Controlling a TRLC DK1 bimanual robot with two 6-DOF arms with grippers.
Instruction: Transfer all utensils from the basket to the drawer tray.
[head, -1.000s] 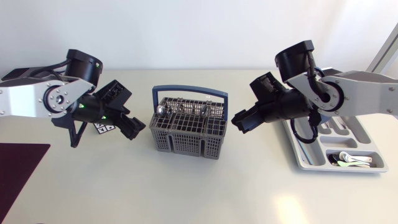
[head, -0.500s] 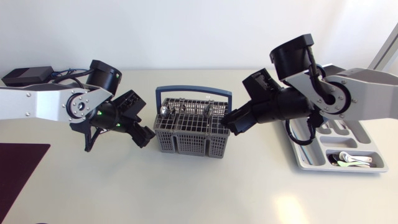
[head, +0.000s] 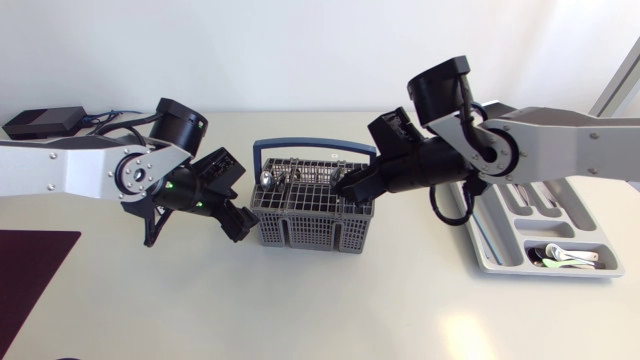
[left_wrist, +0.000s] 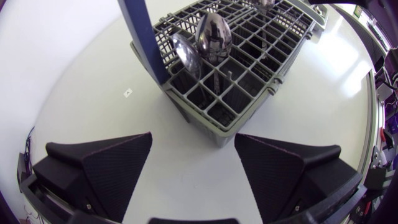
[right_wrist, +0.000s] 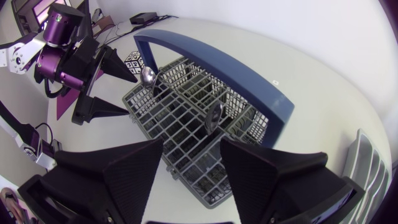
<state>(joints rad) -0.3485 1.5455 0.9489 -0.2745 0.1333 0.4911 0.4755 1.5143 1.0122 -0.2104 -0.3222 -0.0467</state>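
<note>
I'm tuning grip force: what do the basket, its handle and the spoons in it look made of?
Basket: likely grey plastic, going by the matte moulded lattice. Handle: blue plastic by the look, a smooth dull band. Spoons: polished metal, probably steel, since the bowls mirror their surroundings.

Hovered with right gripper (right_wrist: 191, 149) above grey basket (right_wrist: 174, 124), fingers (right_wrist: 127, 171) spread wide apart. Looked down past blue handle (right_wrist: 217, 65) onto two spoons (right_wrist: 148, 76), standing bowl-up in separate compartments. Caught left gripper (right_wrist: 132, 96) just beside basket's far end, wedges likewise parted. Glimpsed corner of drawer tray (right_wrist: 370, 163) on pale desk (right_wrist: 323, 74), well apart from basket.
</note>
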